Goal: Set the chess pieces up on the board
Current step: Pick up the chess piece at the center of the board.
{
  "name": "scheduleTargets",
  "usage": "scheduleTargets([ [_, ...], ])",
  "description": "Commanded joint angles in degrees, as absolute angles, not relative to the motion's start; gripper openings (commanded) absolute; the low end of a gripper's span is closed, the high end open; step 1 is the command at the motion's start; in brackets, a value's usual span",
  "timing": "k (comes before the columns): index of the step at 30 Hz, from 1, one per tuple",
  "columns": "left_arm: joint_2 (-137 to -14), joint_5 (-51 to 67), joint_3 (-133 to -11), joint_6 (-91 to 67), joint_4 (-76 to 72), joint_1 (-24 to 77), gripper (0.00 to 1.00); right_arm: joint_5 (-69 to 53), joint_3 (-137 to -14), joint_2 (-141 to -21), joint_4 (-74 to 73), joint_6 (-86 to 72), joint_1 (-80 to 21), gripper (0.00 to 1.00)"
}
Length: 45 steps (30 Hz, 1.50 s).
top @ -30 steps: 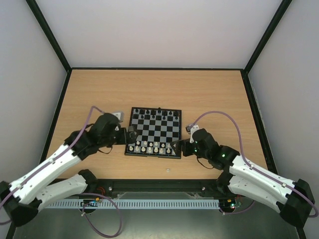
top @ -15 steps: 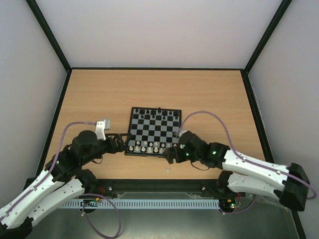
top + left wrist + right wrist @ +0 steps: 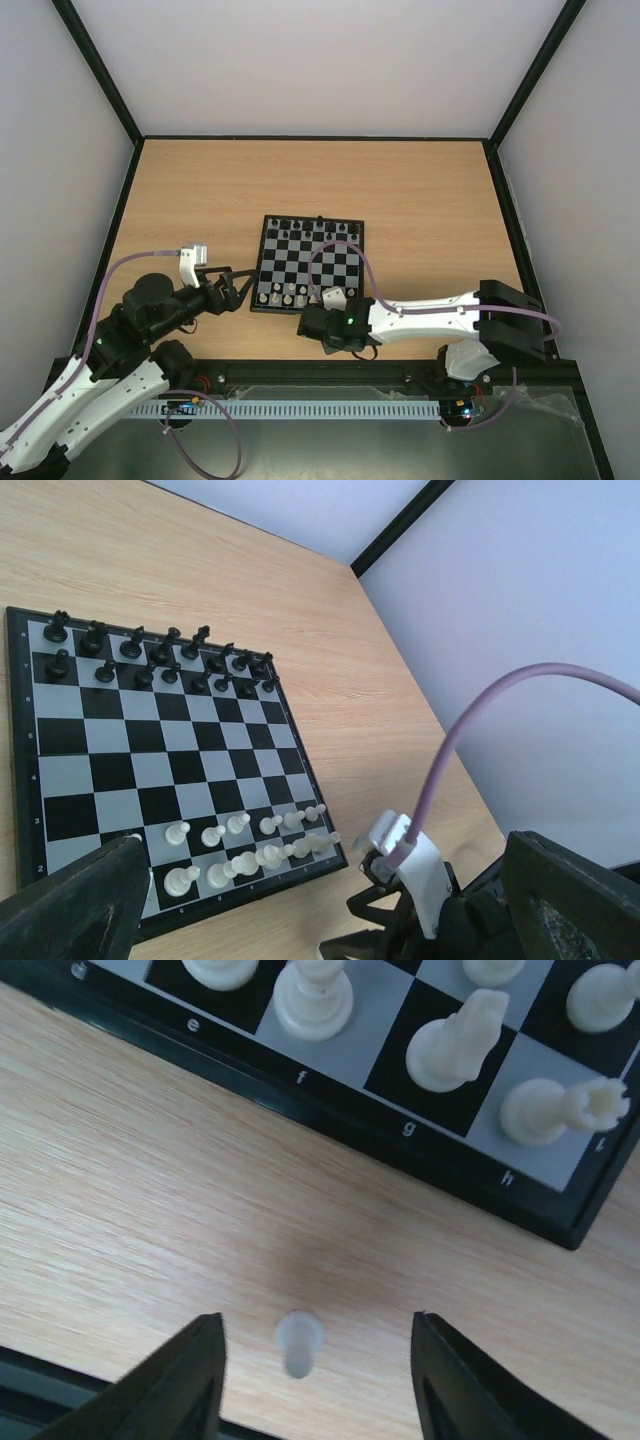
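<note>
The board [image 3: 308, 307] lies mid-table, with black chess pieces [image 3: 315, 232] along its far rows and whitish ones [image 3: 298, 293] along its near rows. In the left wrist view the board [image 3: 12, 740] shows both sets, black [image 3: 160, 655] and whitish [image 3: 250, 845]. One whitish pawn [image 3: 299, 1342] rests on the bare wood just off the board's near edge [image 3: 330, 1110]. My right gripper [image 3: 317, 1332] is open around that pawn, with a gap on each side. From above, my right gripper [image 3: 322, 335] hides the pawn. My left gripper [image 3: 238, 288] is open and empty, left of the board.
The right arm reaches in from the right along the near table edge [image 3: 400, 362]. Its white camera mount and purple cable [image 3: 415, 860] sit to the right of the board in the left wrist view. Black enclosure posts and pale walls surround the wooden table [image 3: 420, 190].
The right arm swung from the board's right corner to its near edge and came down over the loose pawn, jaws narrowing. The left arm drew back left from the board.
</note>
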<state>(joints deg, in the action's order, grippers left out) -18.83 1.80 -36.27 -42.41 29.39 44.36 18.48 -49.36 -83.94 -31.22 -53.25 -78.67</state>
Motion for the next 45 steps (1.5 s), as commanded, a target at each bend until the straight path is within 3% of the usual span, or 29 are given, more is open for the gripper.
scheduleTargets([
  [1, -18.5, 2.8, -36.7, -41.6, 28.3, 44.6, 0.99, 21.9, -51.5, -86.2, -37.4, -56.5, -79.0, 0.48],
  [11, -17.3, 3.4, -36.0, -41.4, 27.5, 44.6, 0.99, 12.5, -47.9, -82.7, -32.8, -53.7, -78.0, 0.44],
  [16, -18.9, 3.8, -36.0, -41.1, 27.2, 44.6, 0.99, 8.8, -44.6, -81.3, -31.1, -52.3, -76.6, 0.36],
  [40, -21.7, 3.6, -33.5, -41.6, 23.8, 44.6, 0.99, 4.2, -44.3, -84.0, -27.2, -44.5, -73.7, 0.31],
  [45, -21.8, 3.3, -33.5, -41.4, 23.9, 44.6, 0.99, 5.1, -45.7, -85.3, -27.6, -43.8, -73.5, 0.25],
])
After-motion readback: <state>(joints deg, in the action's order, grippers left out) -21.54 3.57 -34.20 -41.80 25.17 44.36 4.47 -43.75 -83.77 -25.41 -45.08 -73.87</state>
